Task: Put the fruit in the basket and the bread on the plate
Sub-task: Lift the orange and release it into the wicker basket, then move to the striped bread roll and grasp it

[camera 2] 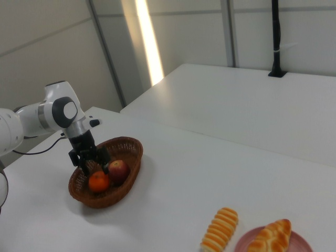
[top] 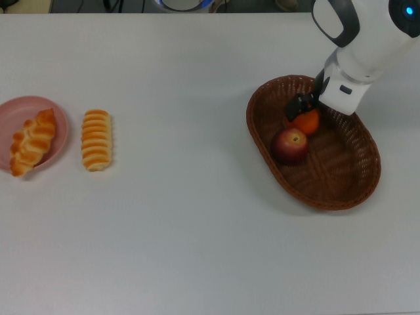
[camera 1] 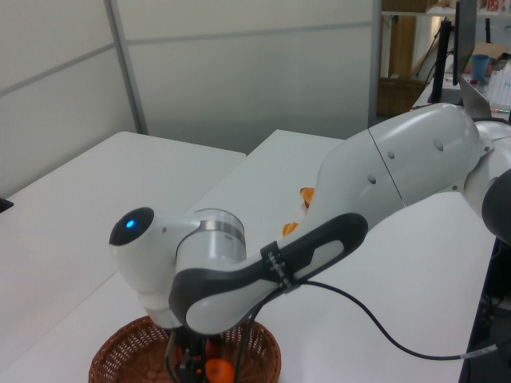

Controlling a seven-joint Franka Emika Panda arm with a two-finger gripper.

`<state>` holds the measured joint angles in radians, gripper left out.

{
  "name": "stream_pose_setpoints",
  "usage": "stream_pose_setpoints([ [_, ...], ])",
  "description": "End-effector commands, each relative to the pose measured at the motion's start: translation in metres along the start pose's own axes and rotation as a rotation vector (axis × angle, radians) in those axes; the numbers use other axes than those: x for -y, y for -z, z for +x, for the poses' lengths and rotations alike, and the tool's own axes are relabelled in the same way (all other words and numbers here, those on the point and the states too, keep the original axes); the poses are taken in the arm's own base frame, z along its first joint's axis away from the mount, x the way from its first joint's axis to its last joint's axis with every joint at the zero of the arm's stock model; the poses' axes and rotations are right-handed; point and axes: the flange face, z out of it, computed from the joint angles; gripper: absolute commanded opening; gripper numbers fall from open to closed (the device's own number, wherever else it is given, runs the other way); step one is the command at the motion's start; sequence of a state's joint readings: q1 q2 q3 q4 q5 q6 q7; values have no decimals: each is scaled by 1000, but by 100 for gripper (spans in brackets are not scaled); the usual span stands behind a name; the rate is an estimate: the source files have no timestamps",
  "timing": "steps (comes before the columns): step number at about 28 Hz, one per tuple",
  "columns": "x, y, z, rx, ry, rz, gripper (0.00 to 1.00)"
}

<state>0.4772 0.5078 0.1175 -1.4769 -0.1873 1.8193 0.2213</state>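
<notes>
inside the basket [top: 365,172], at the top view's right, i see my gripper [camera 2: 89,158] low over the mandarin [top: 306,121], its fingers spread apart just above the fruit rather than clamped on it, and the mandarin rests on the weave right beside the apple [top: 290,145]. over at the top view's left the braided loaf [top: 31,142] lies on the pink plate [top: 12,113], while the striped roll [top: 97,139] lies on the white table [top: 197,216] just beside the plate, well apart from the basket.
</notes>
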Motion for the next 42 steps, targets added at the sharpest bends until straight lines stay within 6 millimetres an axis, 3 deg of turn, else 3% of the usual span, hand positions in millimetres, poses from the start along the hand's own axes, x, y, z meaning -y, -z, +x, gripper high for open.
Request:
stream_pose_setpoints([
  [1, -35, 32, -10, -24, -21, -3, 100],
  [2, -55, 41, -13, -26, -55, 7, 100],
  [7, -119, 62, -25, -24, -159, 56, 100],
  [8, -150, 62, -29, -20, -207, 63, 100],
  [12, -226, 49, -40, 3, -291, 73, 100],
  [13, -258, 42, -46, 6, -325, 77, 100],
  [17, -323, 26, -63, 21, -408, 80, 100],
  [18, -347, 20, -72, 27, -436, 83, 100],
  [22, -395, 3, -95, 51, -492, 92, 100],
  [28, -429, -63, -98, 147, -487, 41, 100],
  [32, -446, -88, -100, 140, -499, 22, 100],
  [41, -455, -101, -100, 134, -473, 25, 100],
  [42, -455, -110, -99, 147, -466, 21, 100],
])
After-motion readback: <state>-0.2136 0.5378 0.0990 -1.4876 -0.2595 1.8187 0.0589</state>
